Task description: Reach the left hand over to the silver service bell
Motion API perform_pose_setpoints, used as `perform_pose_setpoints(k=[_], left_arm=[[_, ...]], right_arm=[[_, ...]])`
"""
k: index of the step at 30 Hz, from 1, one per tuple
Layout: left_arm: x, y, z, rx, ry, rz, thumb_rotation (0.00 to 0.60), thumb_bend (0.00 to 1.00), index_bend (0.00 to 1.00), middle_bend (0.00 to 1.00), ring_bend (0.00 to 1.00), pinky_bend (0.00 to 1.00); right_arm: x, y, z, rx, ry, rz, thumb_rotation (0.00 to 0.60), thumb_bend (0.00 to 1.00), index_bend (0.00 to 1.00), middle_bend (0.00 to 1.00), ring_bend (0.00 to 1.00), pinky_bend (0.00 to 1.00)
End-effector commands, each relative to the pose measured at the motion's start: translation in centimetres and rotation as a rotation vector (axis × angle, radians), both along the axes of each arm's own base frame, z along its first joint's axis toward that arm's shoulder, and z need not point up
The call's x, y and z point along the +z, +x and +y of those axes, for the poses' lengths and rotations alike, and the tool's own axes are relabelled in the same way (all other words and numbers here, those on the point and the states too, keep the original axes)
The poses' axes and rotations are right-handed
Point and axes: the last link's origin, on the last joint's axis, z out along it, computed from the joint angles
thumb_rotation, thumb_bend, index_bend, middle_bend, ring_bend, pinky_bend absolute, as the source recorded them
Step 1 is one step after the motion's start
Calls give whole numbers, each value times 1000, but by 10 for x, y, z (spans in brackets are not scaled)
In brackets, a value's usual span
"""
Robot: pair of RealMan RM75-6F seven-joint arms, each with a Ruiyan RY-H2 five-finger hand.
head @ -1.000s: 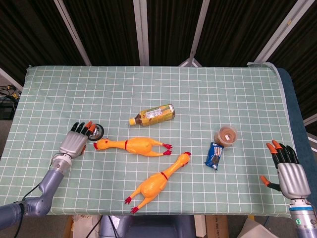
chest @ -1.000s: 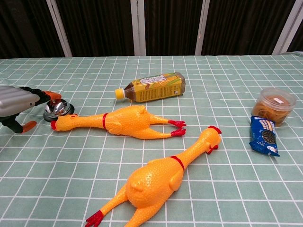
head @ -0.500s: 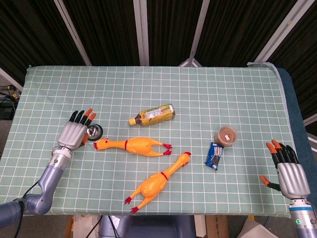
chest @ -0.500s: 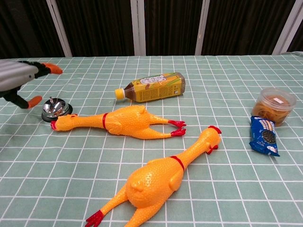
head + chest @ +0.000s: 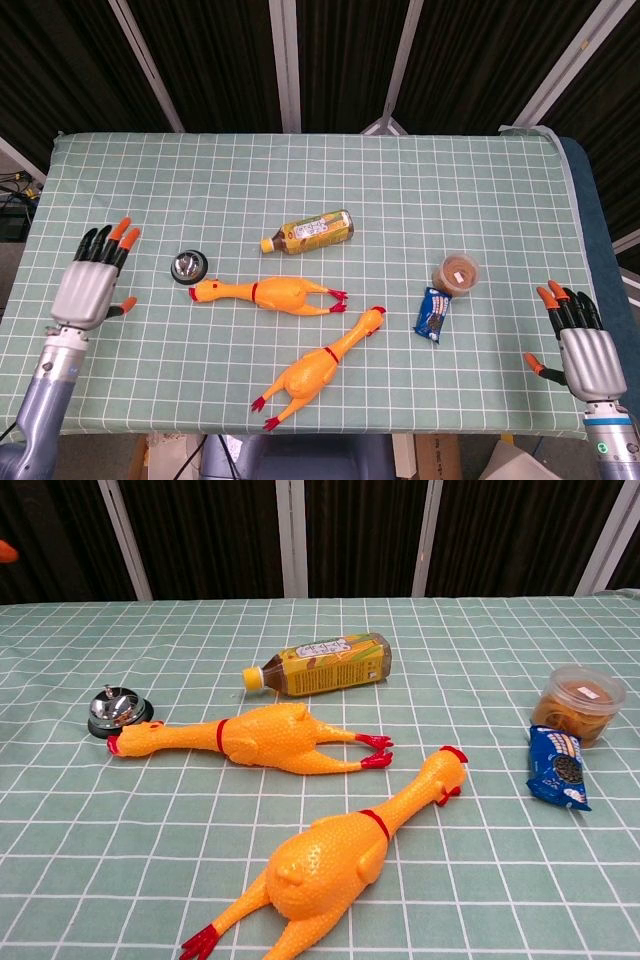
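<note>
1. The silver service bell (image 5: 188, 266) sits on the left part of the checked surface (image 5: 300, 170), just beside the head of a rubber chicken (image 5: 265, 292) and apart from everything else.
2. The left hand (image 5: 92, 283) hovers well to the bell's left near the surface edge, fingers spread wide and holding nothing; judged from this, the reach is already made and the hand is withdrawing.
3. The right hand (image 5: 583, 345) rests at the far right edge, fingers apart, empty.
4. The head view shows both hands; the chest view shows neither hand's body, only an orange speck at its top-left corner, but gives the bell (image 5: 116, 710) with its button upright.
</note>
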Motion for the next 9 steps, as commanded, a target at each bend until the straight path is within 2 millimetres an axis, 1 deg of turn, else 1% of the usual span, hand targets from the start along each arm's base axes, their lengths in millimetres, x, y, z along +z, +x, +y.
perform_pose_setpoints(k=[1,6,9], left_arm=[[16,-21,-41,41,8,-16,600,64,0,0,0,0],[24,-44,-69,74,2,10,600,63,0,0,0,0],[27,-48,-74,75,7,-10,600,64,0,0,0,0]], right_arm=[[-1,0,0,4,-3,2,600,251,0,0,0,0],[-2,0,0,1,-8,8,600,252,0,0,0,0],[-3,0,0,-2,-8,10,600,252,0,0,0,0]])
